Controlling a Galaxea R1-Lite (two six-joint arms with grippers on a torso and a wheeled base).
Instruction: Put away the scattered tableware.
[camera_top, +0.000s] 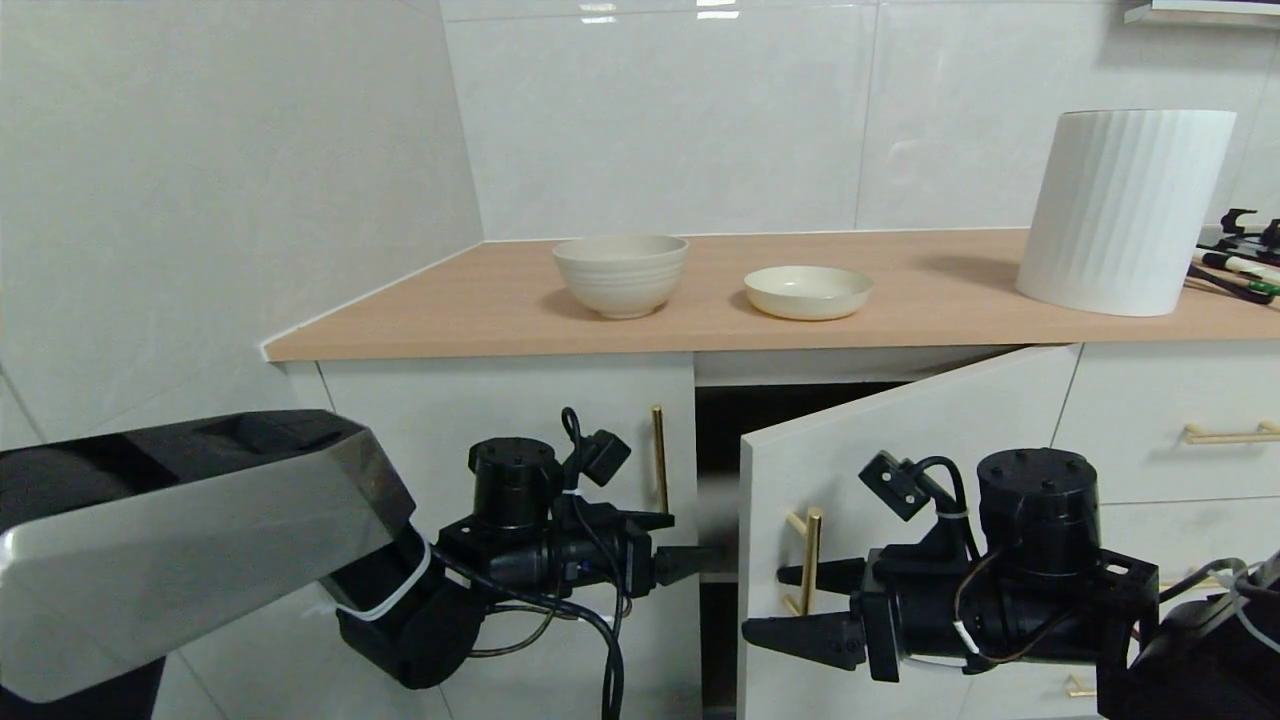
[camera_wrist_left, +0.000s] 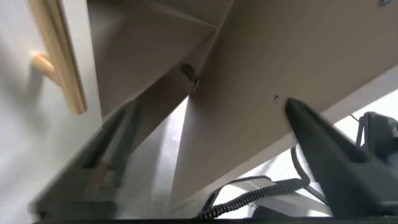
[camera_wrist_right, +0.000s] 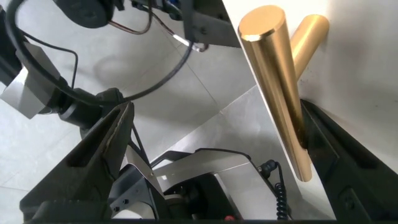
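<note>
A cream ribbed bowl (camera_top: 620, 275) and a shallow cream dish (camera_top: 808, 291) stand side by side on the wooden counter (camera_top: 450, 310). Below them, the right cabinet door (camera_top: 900, 440) stands partly open; the left door (camera_top: 520, 400) is closed. My left gripper (camera_top: 697, 562) (camera_wrist_left: 210, 104) is open, its tips at the dark gap between the doors. My right gripper (camera_top: 765, 603) (camera_wrist_right: 216, 109) is open at the open door's gold handle (camera_top: 808, 560) (camera_wrist_right: 273, 81), which lies between its fingers, close to one of them.
A tall white ribbed container (camera_top: 1125, 210) stands on the counter's right, with pens and small tools (camera_top: 1240, 265) beyond it. The closed door's gold handle (camera_top: 657, 458) (camera_wrist_left: 59, 62) is just above my left gripper. A tiled wall closes the left side. Drawers (camera_top: 1180, 430) sit at right.
</note>
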